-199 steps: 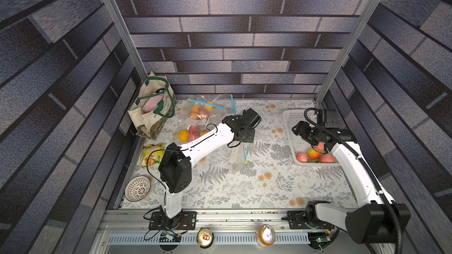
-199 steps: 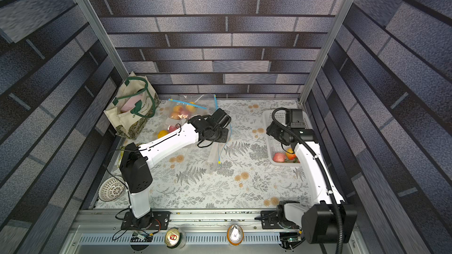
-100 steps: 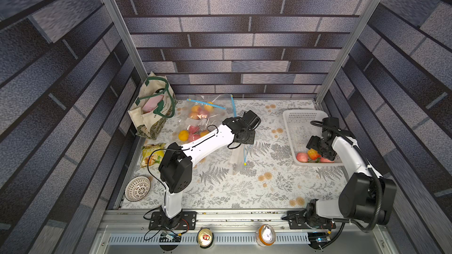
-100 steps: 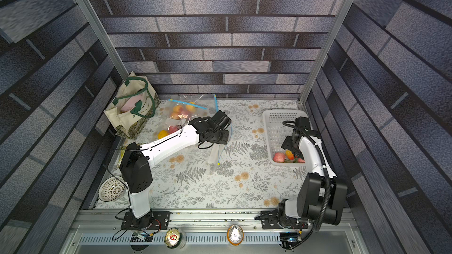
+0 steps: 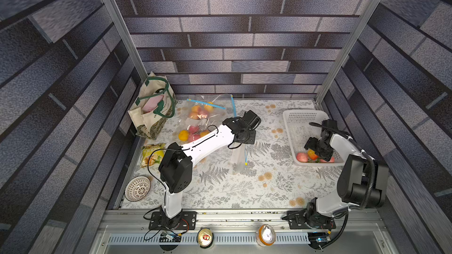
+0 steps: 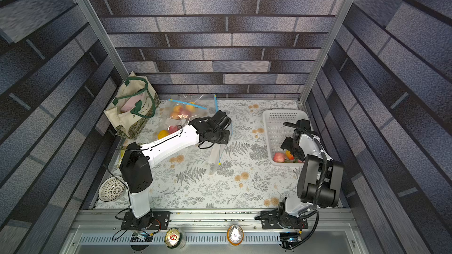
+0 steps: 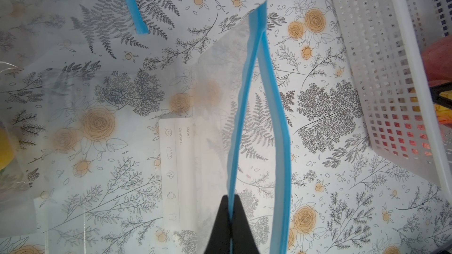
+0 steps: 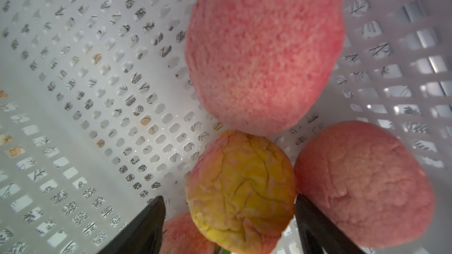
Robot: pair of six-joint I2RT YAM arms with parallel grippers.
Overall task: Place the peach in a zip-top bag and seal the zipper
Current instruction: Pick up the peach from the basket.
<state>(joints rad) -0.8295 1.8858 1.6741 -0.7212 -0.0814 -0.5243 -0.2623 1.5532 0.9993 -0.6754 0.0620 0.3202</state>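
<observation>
White perforated plastic fills the right wrist view: the basket [image 8: 73, 94], with four fruits lying in it. The peach [image 8: 242, 186] nearest the tool is yellow-orange and wrinkled, and it lies close among three pink peaches [image 8: 264, 50]. The right gripper [image 8: 228, 212] has its jaws spread wide, one black finger on each side of that yellow peach. One finger sits in the crack between it and a pink neighbour, and the other stands clear of it. Nothing is clamped.

In both top views we find the basket [image 5: 303, 118] at the robot's right side of the fern-and-rose tablecloth [image 5: 244, 191], well apart from the zip-top bag [image 5: 238, 161] near the middle.

The left gripper [image 7: 231, 207] is pinched tight on one lip of the bag's blue zipper [image 7: 259, 81]. The two blue strips are parted along the middle and meet at the far end, so the mouth stands open. On the bag's white label [image 7: 175, 167] we read "Date:" and "Content:" beside a column of small icons.

Toward the back wall lies a second clear bag [image 5: 200, 118] holding fruit. Beside it stands a cream tote [image 5: 151, 111] with green handles, and its green lettering is too small for us to read. The print on the yellow snack packet [image 5: 151, 153] is likewise illegible.
</observation>
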